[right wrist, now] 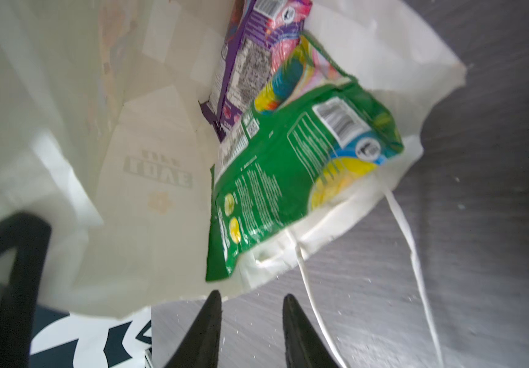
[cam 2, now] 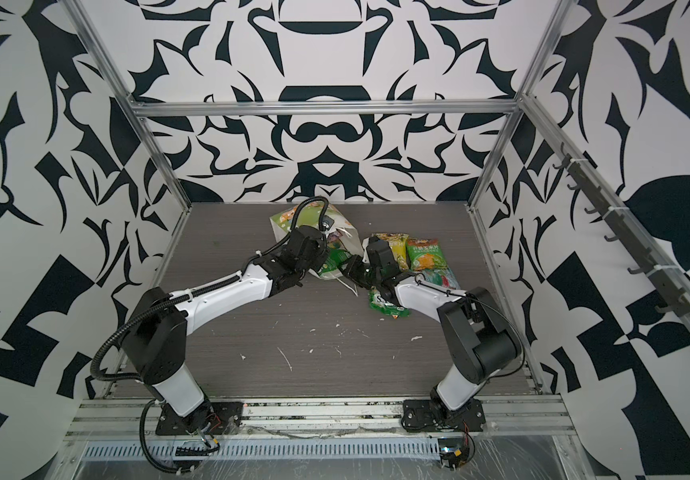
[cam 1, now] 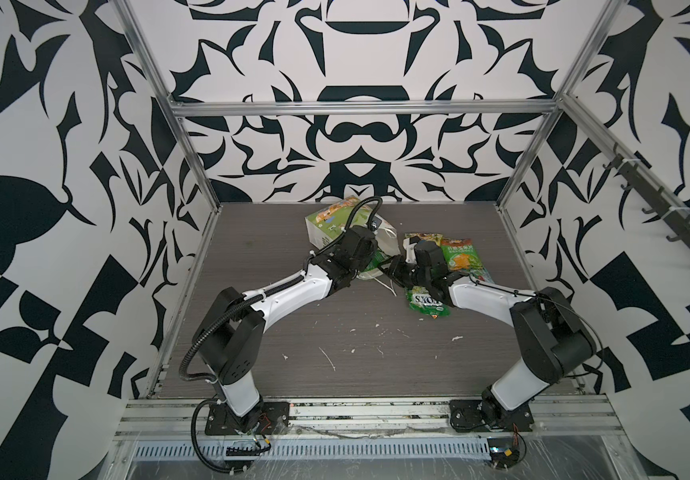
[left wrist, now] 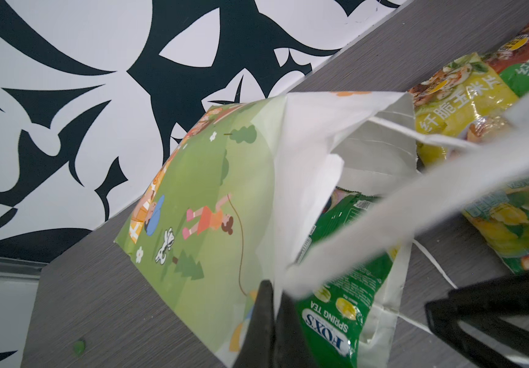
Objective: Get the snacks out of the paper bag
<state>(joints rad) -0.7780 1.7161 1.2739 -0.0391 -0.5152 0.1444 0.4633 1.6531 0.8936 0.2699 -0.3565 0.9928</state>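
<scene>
Lying on its side toward the back of the grey table (cam 1: 335, 353), the paper bag (cam 1: 326, 224) has its mouth turned toward the right arm. The left gripper (left wrist: 272, 286) is pinched tight on the bag's upper rim, lifting the paper so the mouth gapes. The right gripper (right wrist: 252, 296) sits low in front of that mouth, its jaws parted a moderate way with nothing between them. A white cord handle (right wrist: 416, 255) trails on the table just beside it.

Four snacks lie out on the table to the right of the bag, close together: a yellow packet (cam 2: 393, 249), a green-and-orange packet (cam 2: 426, 255), a teal packet (cam 2: 443, 278) partly under the right arm, and a loose green packet (cam 2: 385, 305) nearest the camera.

Two snacks show inside the bag. A green FOX'S packet (right wrist: 288, 165) rests on the lower wall, its end reaching the rim. Behind it is a purple packet (right wrist: 247, 57). Whether anything else hides further in cannot be told.

The task looks a little over halfway done. The green FOX'S packet at the rim seems the likely next pick, with the deeper one to follow.
</scene>
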